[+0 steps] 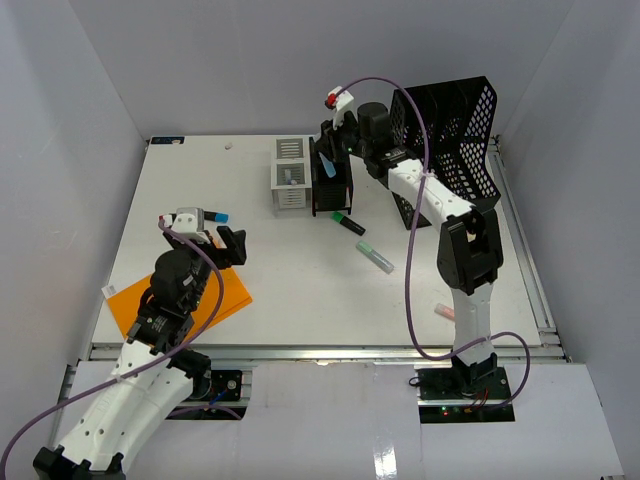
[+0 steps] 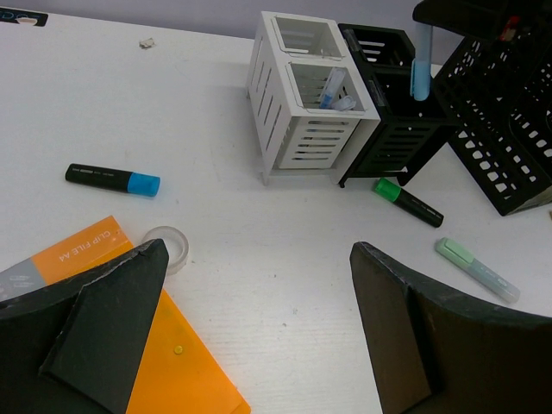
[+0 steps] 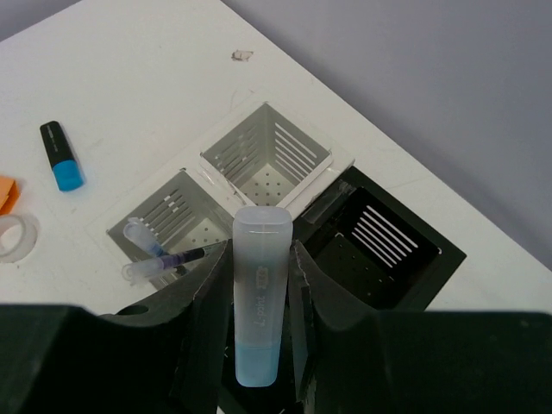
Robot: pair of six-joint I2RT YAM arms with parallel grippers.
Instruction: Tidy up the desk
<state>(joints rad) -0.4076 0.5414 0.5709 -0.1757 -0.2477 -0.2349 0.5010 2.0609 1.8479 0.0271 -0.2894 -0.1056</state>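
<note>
Left gripper point(image 2: 259, 259) wide apart, desk point(image 1: 300, 290) 9 o'clock; right gripper point(image 3: 259, 293) clamps pale-blue highlighter point(image 3: 257, 226) over black organizer point(image 3: 388, 285), 12 o'clock.

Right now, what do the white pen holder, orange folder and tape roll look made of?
White pen holder: likely rigid plastic, matte; moulded slots in its walls. Orange folder: probably thin plastic sheet, smooth; a small stud shows. Tape roll: seemingly clear tape; the desk shows through it.
</note>
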